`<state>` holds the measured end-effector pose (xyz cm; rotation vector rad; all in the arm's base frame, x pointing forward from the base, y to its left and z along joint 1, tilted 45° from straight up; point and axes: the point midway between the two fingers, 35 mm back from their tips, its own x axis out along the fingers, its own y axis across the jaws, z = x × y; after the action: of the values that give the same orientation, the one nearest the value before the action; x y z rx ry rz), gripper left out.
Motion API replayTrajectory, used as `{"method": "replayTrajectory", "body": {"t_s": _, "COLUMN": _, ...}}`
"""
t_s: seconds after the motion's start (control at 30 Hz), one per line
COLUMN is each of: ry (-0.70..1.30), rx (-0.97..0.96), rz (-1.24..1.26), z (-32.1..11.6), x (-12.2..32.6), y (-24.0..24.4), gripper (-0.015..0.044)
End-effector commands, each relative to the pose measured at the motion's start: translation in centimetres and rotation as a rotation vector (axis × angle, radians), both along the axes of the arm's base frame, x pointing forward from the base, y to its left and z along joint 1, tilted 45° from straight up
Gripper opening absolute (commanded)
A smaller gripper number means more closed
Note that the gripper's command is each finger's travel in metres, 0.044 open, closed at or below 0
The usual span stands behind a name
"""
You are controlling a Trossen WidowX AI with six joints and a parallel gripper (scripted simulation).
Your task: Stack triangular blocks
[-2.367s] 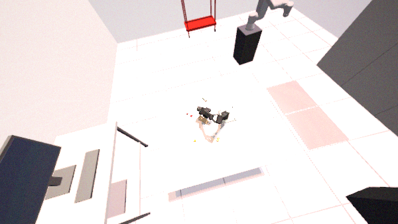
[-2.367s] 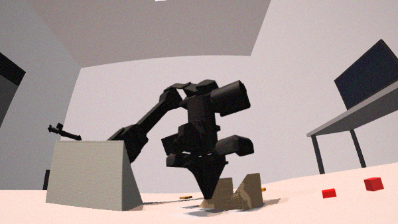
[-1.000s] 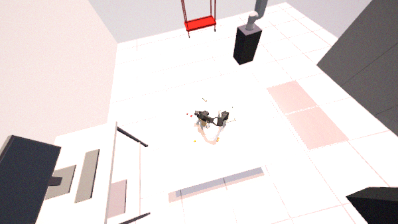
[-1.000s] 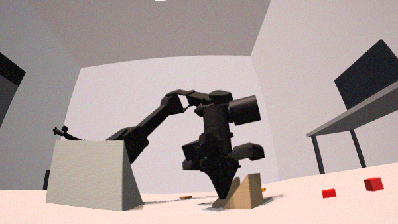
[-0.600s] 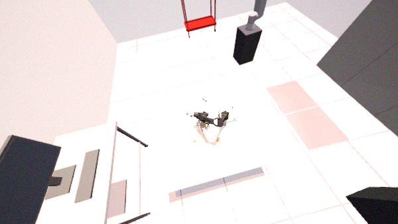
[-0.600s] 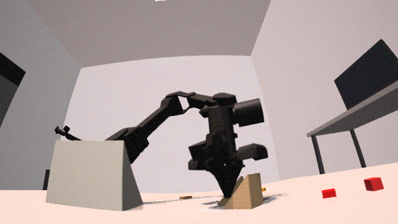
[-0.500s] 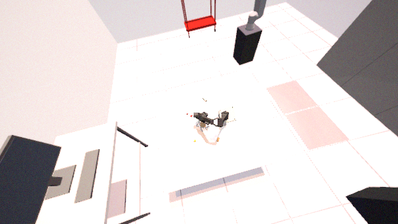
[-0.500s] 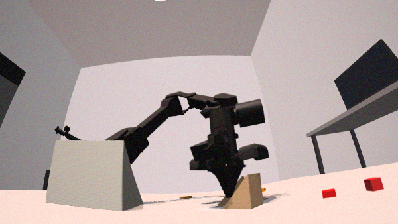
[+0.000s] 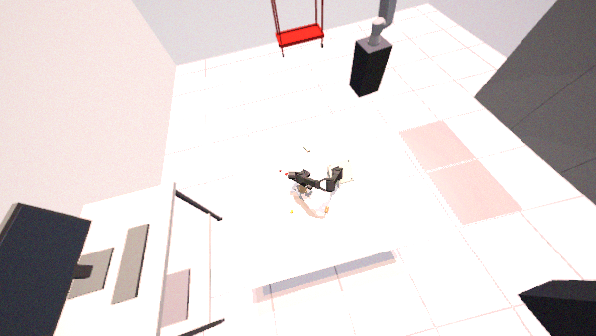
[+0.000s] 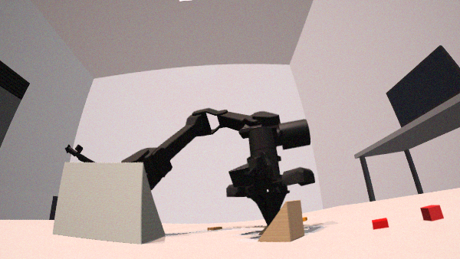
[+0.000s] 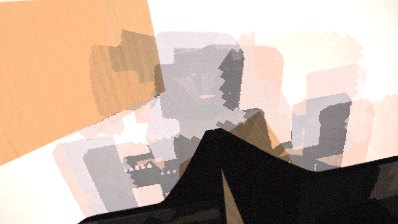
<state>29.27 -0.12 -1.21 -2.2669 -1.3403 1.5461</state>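
1 wedge plain, its partner hard to make out

From the exterior, a triangular block sits on the surface, slope facing the pale grey box. The jaws are clenched, tips pointing down beside that slope; I can't tell whether they touch it. Up close, a tan block is cut off by the frame, and a tan piece is partly hidden behind the jaws.
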Motion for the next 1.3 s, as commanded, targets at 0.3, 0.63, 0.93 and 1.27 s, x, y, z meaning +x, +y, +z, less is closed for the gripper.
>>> {"method": "replayTrajectory", "body": {"t_s": 0.3, "ry": -0.008, "rx": 0.002, "rz": -0.002, "z": 1.1, "x": 1.7, "y": 0.7, "gripper": 0.0000}}
{"method": "replayTrajectory", "body": {"t_s": 0.63, "ry": 0.000, "rx": -0.004, "rz": -0.001, "z": 6.4, "x": 0.4, "y": -5.1, "gripper": 0.0000}}
{"method": "replayTrajectory", "body": {"t_s": 0.93, "ry": -0.045, "rx": -0.008, "rz": 0.040, "z": 5.9, "x": 0.9, "y": -4.7, "gripper": 0.0210}}
{"method": "replayTrajectory", "body": {"t_s": 1.27, "ry": -0.649, "rx": -0.028, "rz": 0.745, "z": 7.2, "x": 3.7, "y": -5.1, "gripper": 0.0440}}
